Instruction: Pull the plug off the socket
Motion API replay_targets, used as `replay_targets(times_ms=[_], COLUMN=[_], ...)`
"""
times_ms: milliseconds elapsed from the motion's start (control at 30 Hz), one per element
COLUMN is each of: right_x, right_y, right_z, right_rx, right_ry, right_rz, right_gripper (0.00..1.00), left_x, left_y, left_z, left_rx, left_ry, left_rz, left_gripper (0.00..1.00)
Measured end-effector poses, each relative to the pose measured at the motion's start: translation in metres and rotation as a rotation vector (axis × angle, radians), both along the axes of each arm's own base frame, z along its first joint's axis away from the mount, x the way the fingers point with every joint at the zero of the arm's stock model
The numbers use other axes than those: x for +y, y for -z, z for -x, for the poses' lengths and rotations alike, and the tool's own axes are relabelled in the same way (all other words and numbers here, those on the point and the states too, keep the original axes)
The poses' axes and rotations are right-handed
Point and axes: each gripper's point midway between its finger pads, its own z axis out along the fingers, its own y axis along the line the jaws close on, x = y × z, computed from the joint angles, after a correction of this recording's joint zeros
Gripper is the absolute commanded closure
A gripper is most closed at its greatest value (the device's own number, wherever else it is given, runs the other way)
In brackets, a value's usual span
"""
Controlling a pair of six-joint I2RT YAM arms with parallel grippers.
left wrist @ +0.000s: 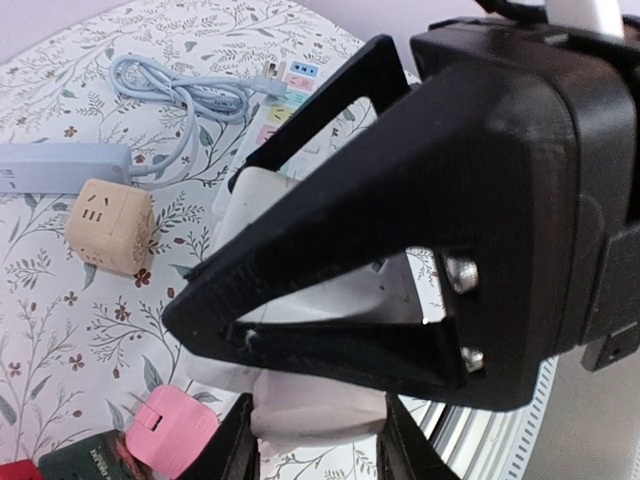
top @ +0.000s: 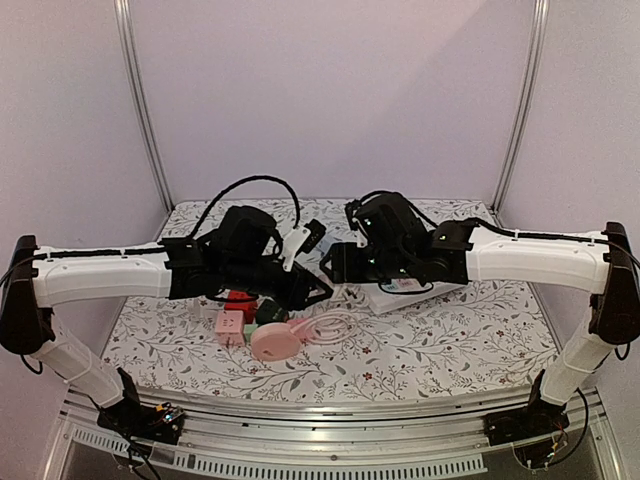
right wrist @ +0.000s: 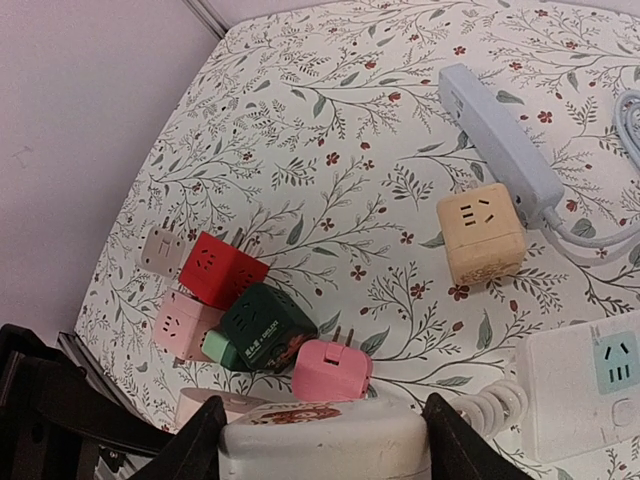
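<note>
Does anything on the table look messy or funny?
Yes. The pink plug lies tipped on its side with its prongs poking into the air, plugged into nothing. Right beside it, the red cube, pink cube and dark green cube are jumbled together at odd angles, touching each other.

We get soft, even light from above, no hard shadows; only faint shade under the arms [top: 110, 275] on the table [top: 470, 340]. Top view sharp but low-res. Left wrist: black bracket [left wrist: 400, 220] close to lens, slightly soft, screws [left wrist: 462, 272] glint. Right wrist: edges bend, socket [right wrist: 325, 440] at btm is blurry, far table stays crisp.
</note>
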Motion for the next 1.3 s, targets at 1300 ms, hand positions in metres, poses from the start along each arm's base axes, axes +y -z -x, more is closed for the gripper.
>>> replay_targets(times_ms=[1300], right_x=[-0.001], right_y=[-0.002], right_z=[0.005], right_rx=[-0.045], right_ry=[-0.038], right_rz=[0.043], right_gripper=[0.75], left_x=[-0.002], left_y=[0.0], left_z=[0.004], left_rx=[0.038], left_ry=[0.037], left_rz=[0.048], left_gripper=[1.0])
